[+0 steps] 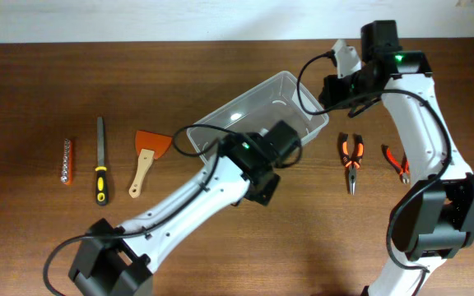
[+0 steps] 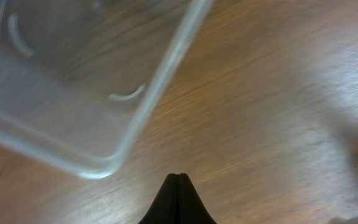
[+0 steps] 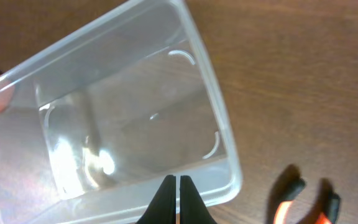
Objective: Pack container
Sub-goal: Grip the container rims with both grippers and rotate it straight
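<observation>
The clear plastic container (image 1: 245, 92) lies slanted at the table's middle and looks empty. My left gripper (image 1: 290, 141) is shut and empty beside the container's near long side. In the left wrist view its jaws (image 2: 178, 177) are pressed together over bare wood, just right of a rounded corner of the container (image 2: 160, 87). My right gripper (image 1: 329, 94) is shut and empty at the container's right end. In the right wrist view its jaws (image 3: 178, 180) hover over the near rim of the container (image 3: 213, 106).
Left of the container lie a bit holder (image 1: 67, 161), a file with a yellow-black handle (image 1: 100, 160) and an orange scraper (image 1: 146, 156). To its right lie orange pliers (image 1: 351, 160), also in the right wrist view (image 3: 303, 202), and red cutters (image 1: 397, 162).
</observation>
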